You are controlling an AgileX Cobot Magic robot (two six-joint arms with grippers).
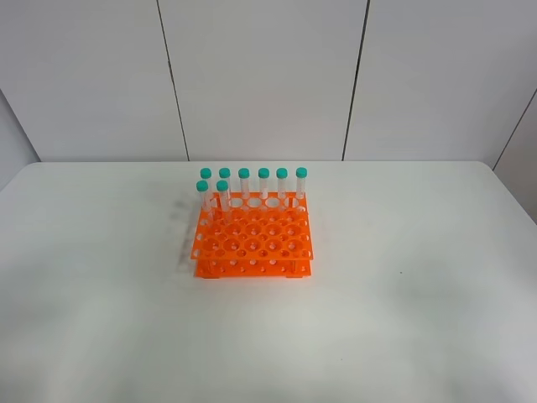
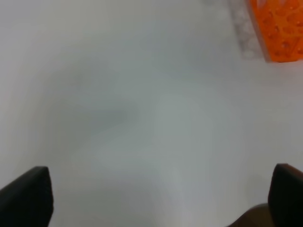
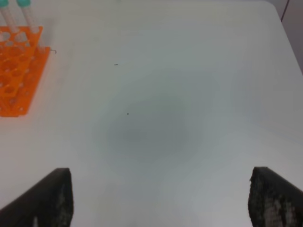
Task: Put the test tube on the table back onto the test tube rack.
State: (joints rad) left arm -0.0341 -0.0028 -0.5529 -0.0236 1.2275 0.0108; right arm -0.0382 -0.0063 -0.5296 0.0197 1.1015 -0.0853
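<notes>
1. Left claw (image 2: 161,198): jaws spread wide, nothing between them, only bare white table (image 2: 142,118) below; a corner of the orange test tube rack (image 2: 279,30) off to one side
2. Right claw (image 3: 161,201): jaws apart, empty, over bare table; rack edge with two teal-capped tubes (image 3: 21,14) well away
3. High view: rack (image 1: 252,243) mid-table, eight capped tubes (image 1: 263,180) standing along its far rows
4. No loose test tube visible lying on the table in any view
5. Judged step: either done or not begun; next move calls for locating a stray tube first
</notes>
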